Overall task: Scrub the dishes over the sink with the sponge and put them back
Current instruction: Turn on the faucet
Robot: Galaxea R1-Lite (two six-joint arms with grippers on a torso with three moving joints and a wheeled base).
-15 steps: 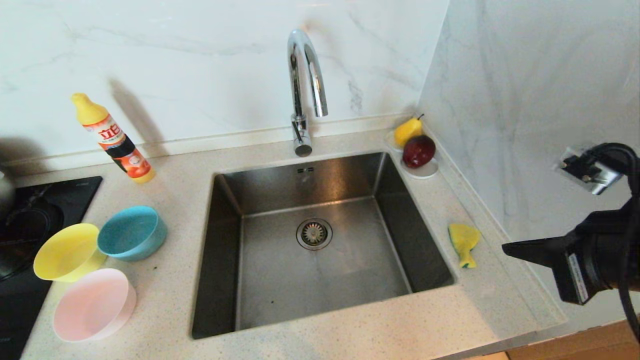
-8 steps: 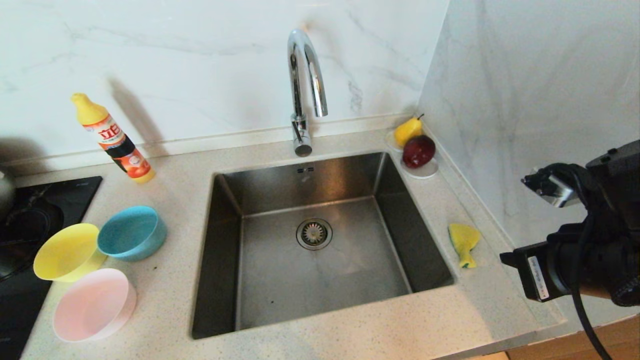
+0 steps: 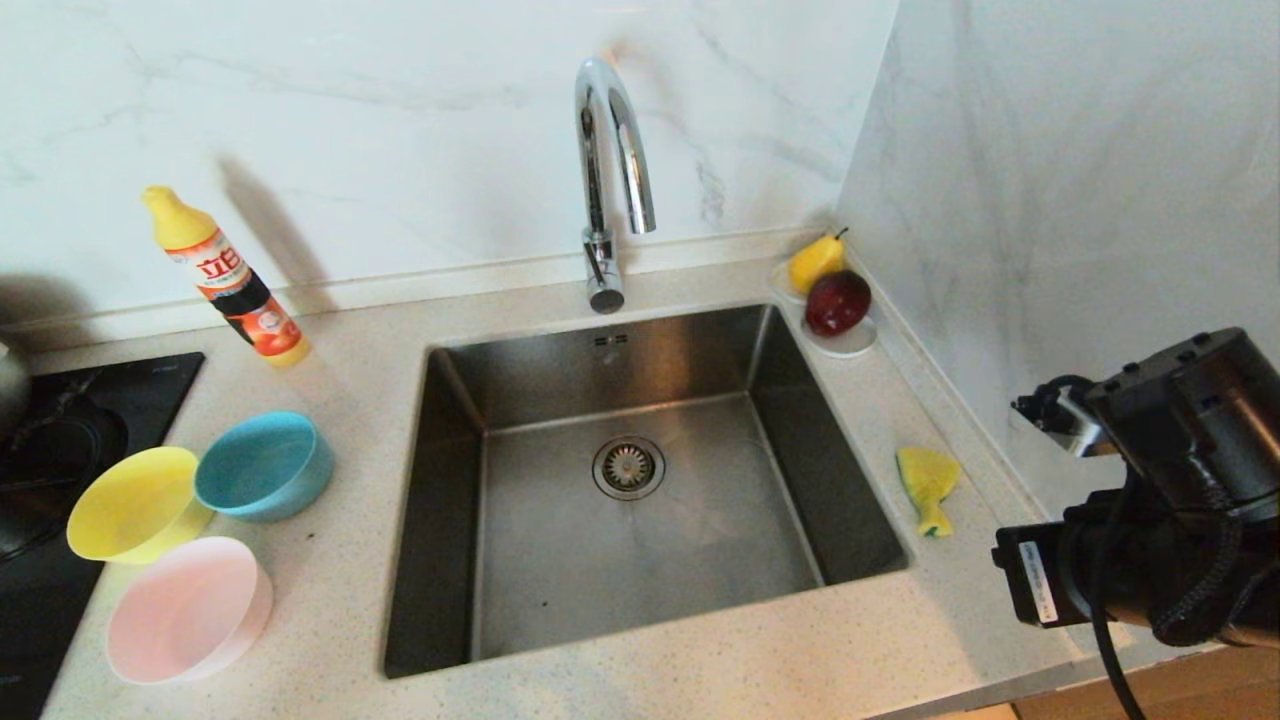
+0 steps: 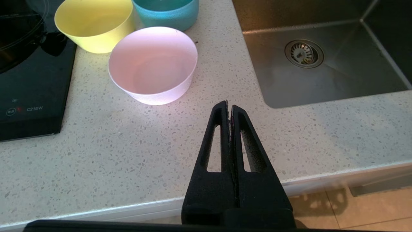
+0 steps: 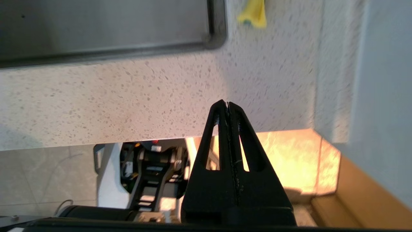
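The sponge (image 3: 927, 486) lay flat on the counter (image 3: 700, 670) right of the sink (image 3: 640, 500), its long axis running front to back, tail toward the front edge. The sink held nothing. Left of it stood three empty bowls, yellow (image 3: 135, 503), blue (image 3: 264, 466) and pink (image 3: 188, 609). The right gripper (image 5: 227, 104), shut and empty, hung over the front right corner. The left gripper (image 4: 229, 108), also shut and empty, hung above the counter's front, near the pink bowl.
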